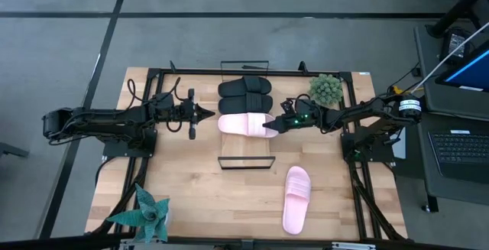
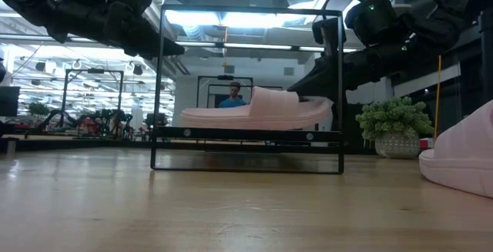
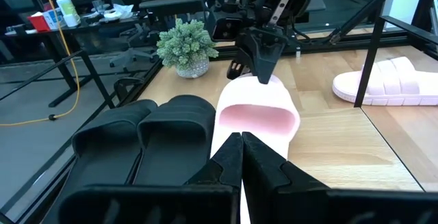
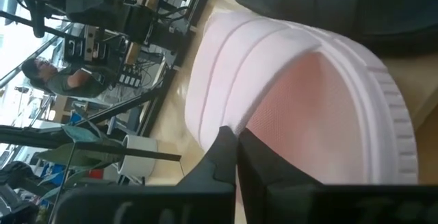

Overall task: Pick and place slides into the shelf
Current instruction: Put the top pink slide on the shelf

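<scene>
Three of the four slides are lined up side by side on the shelf [image 1: 246,152]: the two black slides [image 1: 245,95] lie at its far end, and a pink slide [image 1: 246,124] is set just beside them, so that the row is filled from the far rail toward the near one. The second pink slide [image 1: 296,199] lies on the tabletop [image 1: 199,196], well apart from the shelf, toward the near right, and is judged to be the one left to fetch.

The right pincer [image 1: 269,128] is seen at the open-toe end of the pink slide on the shelf, its fingers closed tight at the edge of the slide's strap, probably so that the slide is set in place beside the black pair. Whether true contact is made cannot be told for certain.

The left pincer [image 1: 210,114] is held closed and empty at the opposite end of the same slide, just beside it.
</scene>
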